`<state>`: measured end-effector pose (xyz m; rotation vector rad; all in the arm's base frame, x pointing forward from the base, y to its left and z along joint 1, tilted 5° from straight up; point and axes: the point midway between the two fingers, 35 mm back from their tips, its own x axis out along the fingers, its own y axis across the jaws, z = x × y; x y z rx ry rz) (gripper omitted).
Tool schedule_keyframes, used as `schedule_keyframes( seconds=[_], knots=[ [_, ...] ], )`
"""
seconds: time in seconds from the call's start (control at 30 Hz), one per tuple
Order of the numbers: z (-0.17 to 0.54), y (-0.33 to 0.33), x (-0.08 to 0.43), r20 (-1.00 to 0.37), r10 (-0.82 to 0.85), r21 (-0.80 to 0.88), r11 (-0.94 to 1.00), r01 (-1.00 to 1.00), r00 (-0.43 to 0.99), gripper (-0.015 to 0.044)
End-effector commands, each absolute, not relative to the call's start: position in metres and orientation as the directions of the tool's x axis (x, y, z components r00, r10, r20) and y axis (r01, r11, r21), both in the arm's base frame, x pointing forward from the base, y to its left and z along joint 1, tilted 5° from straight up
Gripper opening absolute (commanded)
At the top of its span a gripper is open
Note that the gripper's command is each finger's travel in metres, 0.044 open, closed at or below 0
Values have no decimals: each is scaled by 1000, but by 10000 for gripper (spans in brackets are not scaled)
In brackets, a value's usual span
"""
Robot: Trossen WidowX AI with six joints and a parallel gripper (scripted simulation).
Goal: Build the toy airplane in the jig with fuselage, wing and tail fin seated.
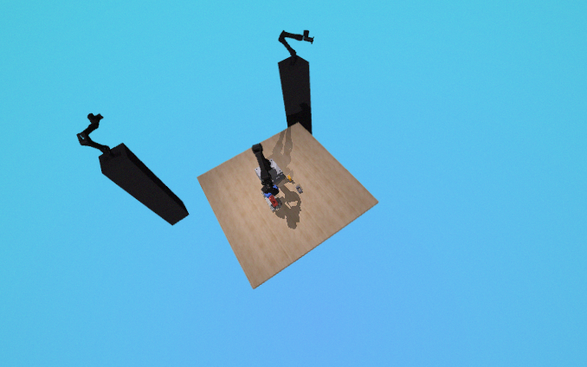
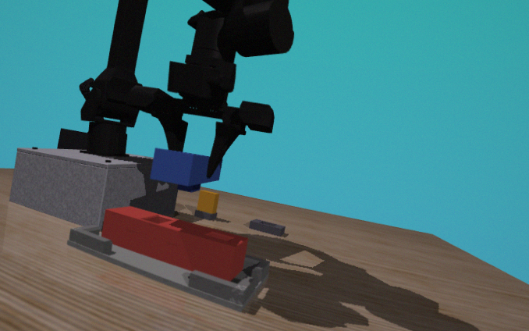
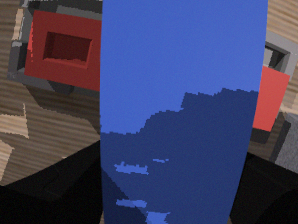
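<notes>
My gripper (image 1: 270,189) (image 2: 195,163) (image 3: 165,152) is shut on the blue wing (image 1: 267,195) (image 2: 172,166) (image 3: 180,60). The wing is in the air, roughly level, its small tab pointing down in the exterior view. In the wrist view it crosses above the red fuselage (image 1: 273,200) (image 2: 143,234) (image 3: 65,24) and hides its middle. The fuselage sits upright in the grey cradle (image 2: 90,240) (image 3: 285,50), its sockets facing up; full contact underneath cannot be judged. The yellow tail fin (image 1: 289,177) (image 2: 207,202) stands in a small dark holder (image 2: 205,215).
An empty dark holder (image 1: 299,188) (image 2: 267,226) lies on the wooden table (image 1: 323,200) (image 2: 381,247), right of the fin. The arm's grey base box (image 2: 57,185) stands behind the cradle. Two black pedestals (image 1: 141,186) (image 1: 296,86) with arms stand beyond the table.
</notes>
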<state>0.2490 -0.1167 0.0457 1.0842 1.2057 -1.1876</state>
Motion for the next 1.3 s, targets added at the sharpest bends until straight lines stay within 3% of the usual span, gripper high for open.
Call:
schedule_keyframes(
  seconds=[0.0, 0.27, 0.53, 1.27],
  knots=[
    [44, -125, 239, -997, -82, -13, 15, 1000, -12, 0],
    [41, -137, 224, -996, -84, -7, -97, 995, -15, 0],
    [41, -137, 224, -996, -84, -7, -97, 995, -15, 195],
    [28, -140, 224, -996, -84, -7, -97, 995, -15, 195]
  ],
)
